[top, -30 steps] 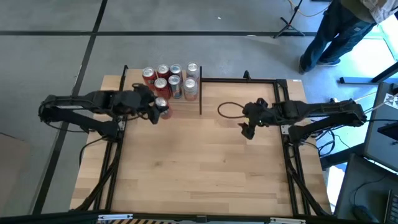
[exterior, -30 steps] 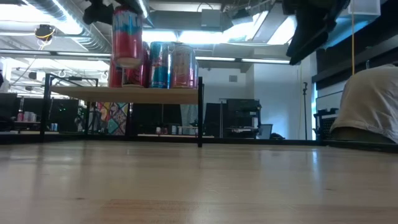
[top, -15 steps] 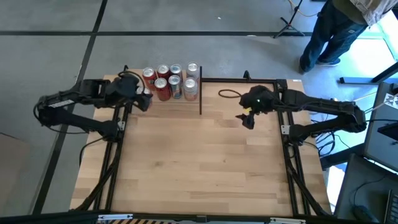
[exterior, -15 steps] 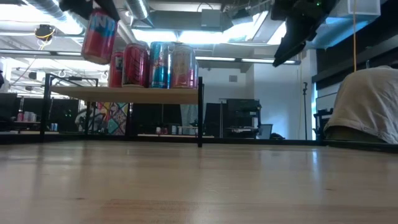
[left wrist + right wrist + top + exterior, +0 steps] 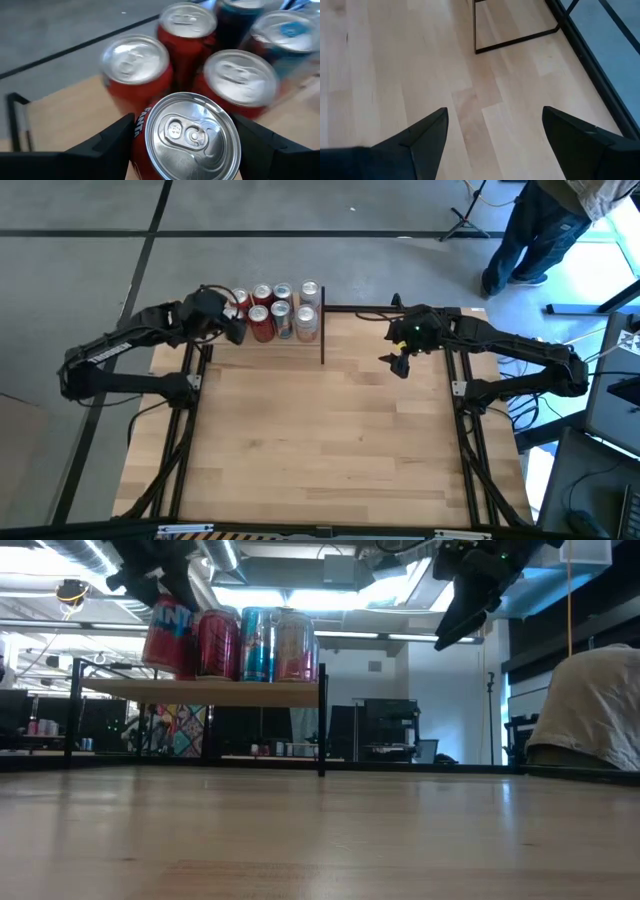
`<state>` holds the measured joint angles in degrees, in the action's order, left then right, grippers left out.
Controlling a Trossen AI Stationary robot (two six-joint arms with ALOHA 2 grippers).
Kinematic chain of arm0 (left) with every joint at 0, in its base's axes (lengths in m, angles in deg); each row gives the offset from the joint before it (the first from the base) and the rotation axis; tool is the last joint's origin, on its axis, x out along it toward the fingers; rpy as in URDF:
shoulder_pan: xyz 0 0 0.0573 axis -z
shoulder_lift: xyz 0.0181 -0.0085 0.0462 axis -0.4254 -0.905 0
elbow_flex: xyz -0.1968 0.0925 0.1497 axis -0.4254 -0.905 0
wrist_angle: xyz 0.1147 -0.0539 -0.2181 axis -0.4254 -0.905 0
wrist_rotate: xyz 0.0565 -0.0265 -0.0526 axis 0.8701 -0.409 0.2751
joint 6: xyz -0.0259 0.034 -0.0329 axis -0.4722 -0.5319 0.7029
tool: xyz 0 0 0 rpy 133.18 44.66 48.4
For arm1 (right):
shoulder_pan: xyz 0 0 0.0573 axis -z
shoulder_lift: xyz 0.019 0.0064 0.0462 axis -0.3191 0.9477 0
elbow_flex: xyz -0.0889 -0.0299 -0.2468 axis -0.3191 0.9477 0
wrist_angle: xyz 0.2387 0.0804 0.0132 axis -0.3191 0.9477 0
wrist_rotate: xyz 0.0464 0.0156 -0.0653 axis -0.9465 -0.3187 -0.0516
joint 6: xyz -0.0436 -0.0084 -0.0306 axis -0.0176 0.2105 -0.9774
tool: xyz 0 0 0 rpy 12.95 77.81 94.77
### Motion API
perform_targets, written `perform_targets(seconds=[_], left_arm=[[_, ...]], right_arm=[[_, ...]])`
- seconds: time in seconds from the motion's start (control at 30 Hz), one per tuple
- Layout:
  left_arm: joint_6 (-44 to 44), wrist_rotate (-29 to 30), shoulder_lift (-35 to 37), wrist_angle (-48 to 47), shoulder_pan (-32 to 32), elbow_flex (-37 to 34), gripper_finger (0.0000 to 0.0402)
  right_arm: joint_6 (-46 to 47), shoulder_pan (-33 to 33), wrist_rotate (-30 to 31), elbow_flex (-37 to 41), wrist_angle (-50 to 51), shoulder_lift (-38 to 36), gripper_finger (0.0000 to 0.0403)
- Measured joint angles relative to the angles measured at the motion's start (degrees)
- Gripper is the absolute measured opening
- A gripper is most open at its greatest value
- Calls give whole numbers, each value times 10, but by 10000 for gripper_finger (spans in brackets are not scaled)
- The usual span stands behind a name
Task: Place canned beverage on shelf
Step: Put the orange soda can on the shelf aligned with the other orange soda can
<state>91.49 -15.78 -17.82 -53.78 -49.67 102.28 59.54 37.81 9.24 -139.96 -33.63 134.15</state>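
Observation:
My left gripper [image 5: 231, 329] is shut on a red can [image 5: 170, 635], seen from above in the left wrist view [image 5: 187, 132]. It holds the can over the left part of the shelf [image 5: 200, 692], a small raised wooden board on black posts. Several cans [image 5: 282, 308] stand upright on the shelf, red, blue and silver, right beside the held one [image 5: 240, 75]. My right gripper [image 5: 400, 361] hangs open and empty above the table, right of the shelf. My left gripper pinches the red can between its two fingers [image 5: 107, 145], on opposite sides of the upper wall [image 5: 142, 130] just under the top rim. The fingers come from above, slanting in from the table's left. The can is tilted, its bottom [image 5: 160, 668] close over the shelf board; I cannot tell whether it touches.
The shelf's black post [image 5: 322, 720] and frame [image 5: 476, 30] stand at its right end. Bare light-wood tabletop [image 5: 320, 440] lies near of the shelf. A person [image 5: 540, 230] stands beyond the table's far right corner.
My left gripper has carried the red can from in front of the shelf toward the table's far left, then down close over the shelf's left part. The can has gone from upright to tilted. My right gripper has moved a little toward the far edge, staying open.

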Motion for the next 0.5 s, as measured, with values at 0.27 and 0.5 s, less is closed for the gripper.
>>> perform_targets(seconds=[0.27, 0.5], left_arm=[[-22, -37, 0, 21, -66, -2, 257], [-23, -74, -9, 24, -95, -2, 257]], right_arm=[[29, 0, 0, 0, 0, 0, 310], [34, 0, 0, 0, -8, 0, 310]])
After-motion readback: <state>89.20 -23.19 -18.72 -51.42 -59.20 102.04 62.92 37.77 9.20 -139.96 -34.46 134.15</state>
